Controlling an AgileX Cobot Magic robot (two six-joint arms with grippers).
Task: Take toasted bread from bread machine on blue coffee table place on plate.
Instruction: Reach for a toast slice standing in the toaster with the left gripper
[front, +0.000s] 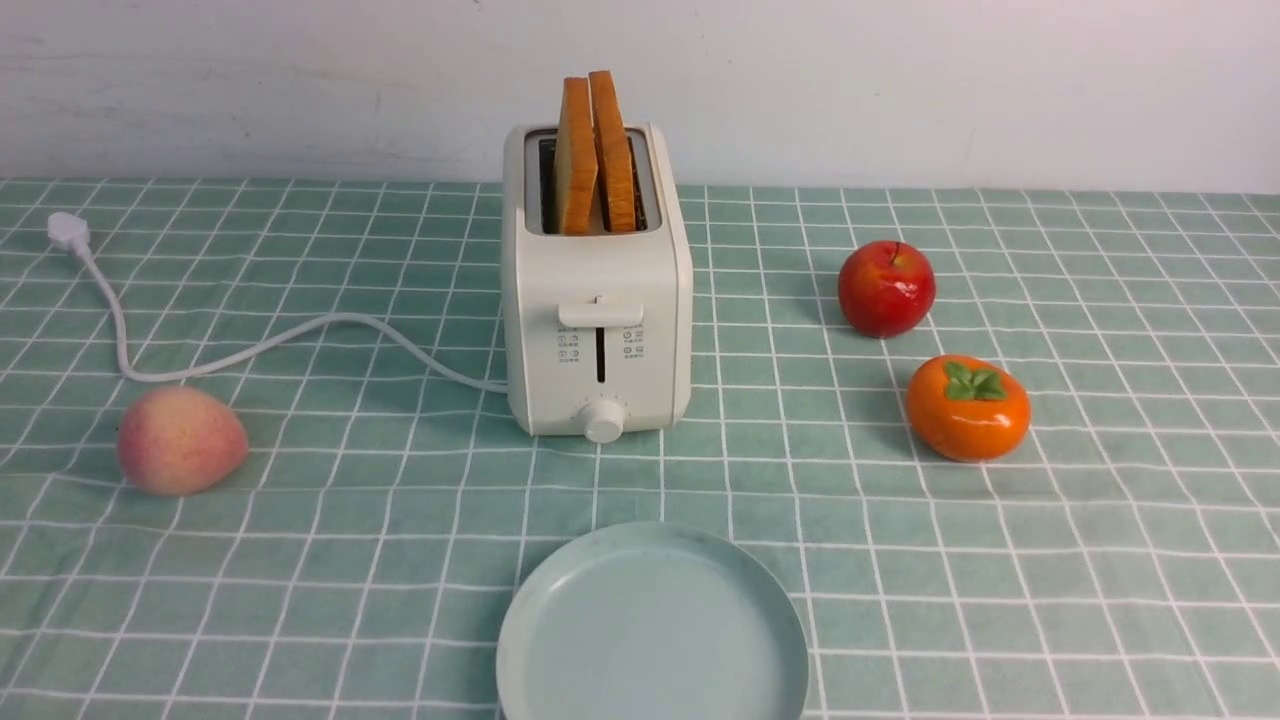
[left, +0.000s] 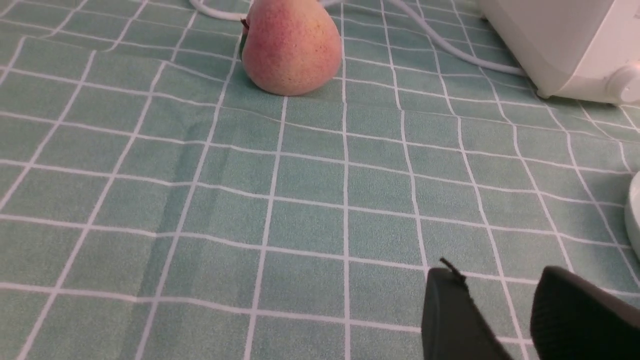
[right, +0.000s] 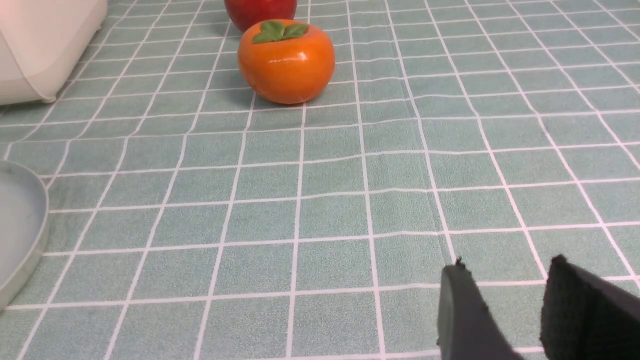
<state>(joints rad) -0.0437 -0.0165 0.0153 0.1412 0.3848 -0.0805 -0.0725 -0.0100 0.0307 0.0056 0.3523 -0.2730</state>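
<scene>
Golden toast (front: 578, 160): two slices upright in toaster (front: 597, 330) slots, 12 o'clock of plate (front: 650, 640). Left gripper (left: 495, 280), right gripper (right: 507, 270): jaws apart, empty, low over table (front: 300, 560), well apart from toast.

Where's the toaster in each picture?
Front view: the toaster stands mid-table, toast poking out.
Left wrist view: only a toaster corner with its knob, right of the peach.
Right wrist view: a toaster corner at the frame's edge, across from the persimmon.
Shared landmark: the plate, near the toaster in all three.
</scene>
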